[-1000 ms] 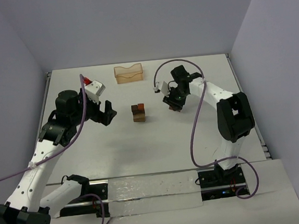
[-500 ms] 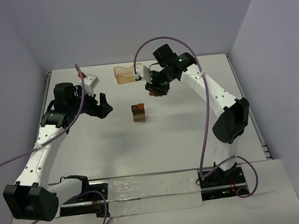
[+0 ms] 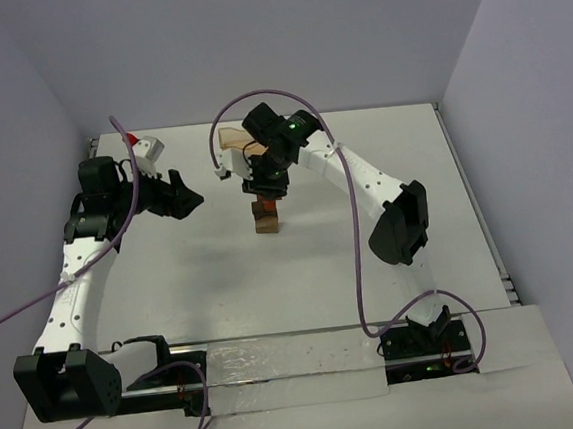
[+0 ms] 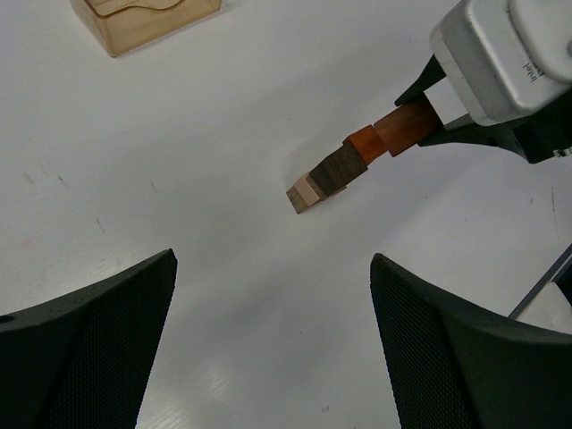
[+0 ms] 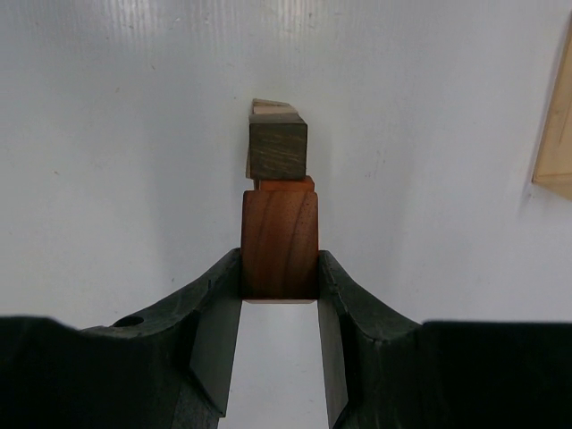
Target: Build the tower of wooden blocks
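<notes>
Left wrist view: right tool (image 4: 415, 118), camera (image 4: 500, 49) marked "intel", clamps a reddish-brown block (image 4: 400, 130); left tool (image 4: 273, 268) gapes.

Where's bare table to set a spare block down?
Bare table: the wide stretch between the tower and the near edge, plus the far right side. Crowded: around the tower, under the right gripper and its reddish block, tray behind.

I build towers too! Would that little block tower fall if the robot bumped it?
Probably yes: the tower is narrow and several small blocks tall, so likely tippy. It looks slightly crooked, so maybe wobbly. The wood looks stiff, not squashy.
</notes>
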`<state>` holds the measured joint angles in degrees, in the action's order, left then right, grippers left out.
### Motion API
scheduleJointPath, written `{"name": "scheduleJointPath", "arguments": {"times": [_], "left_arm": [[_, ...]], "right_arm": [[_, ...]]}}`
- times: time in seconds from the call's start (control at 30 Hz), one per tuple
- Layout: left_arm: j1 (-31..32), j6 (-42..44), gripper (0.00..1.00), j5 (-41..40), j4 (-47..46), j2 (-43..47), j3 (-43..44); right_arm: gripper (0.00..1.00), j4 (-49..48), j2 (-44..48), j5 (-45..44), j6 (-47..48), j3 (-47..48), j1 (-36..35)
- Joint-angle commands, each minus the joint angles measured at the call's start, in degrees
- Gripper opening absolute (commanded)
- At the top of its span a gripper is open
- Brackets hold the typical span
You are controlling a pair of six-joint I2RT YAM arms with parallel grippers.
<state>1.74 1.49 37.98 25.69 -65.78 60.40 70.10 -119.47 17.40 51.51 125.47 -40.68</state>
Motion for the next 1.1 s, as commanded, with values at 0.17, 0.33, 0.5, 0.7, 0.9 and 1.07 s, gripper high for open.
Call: {"name": "scheduleJointPath", "arguments": {"times": [0.17,0.33,0.5,0.7,0.9,1.07], "left_arm": [[-1.22,-0.96,0.95,4.83,-3.41,0.12,1.91],[-1.64,-0.96,0.97,4.58,-3.46,0.64,2.43],[-1.65,-0.96,0.99,4.59,-3.70,1.02,2.44],[-1.65,-0.96,0.99,4.91,-3.89,0.92,2.27],[-1.65,-0.96,0.99,5.33,-3.63,0.80,2.64],[-1.65,-0.96,0.99,5.27,-3.72,1.00,2.53]], "right_arm": [[0.01,1.88,-3.27,-1.44,-1.54,7.90,-1.95],[0.01,2.57,-5.21,-2.10,-0.98,8.63,-2.65],[0.01,3.27,-6.34,-1.69,-0.95,8.65,-2.65],[0.03,3.38,-6.66,-0.70,-1.14,8.11,-2.74],[0.04,3.18,-7.09,-1.05,-0.80,7.40,-2.83],[0.05,2.86,-7.43,-1.31,-0.54,7.50,-2.83]]}}
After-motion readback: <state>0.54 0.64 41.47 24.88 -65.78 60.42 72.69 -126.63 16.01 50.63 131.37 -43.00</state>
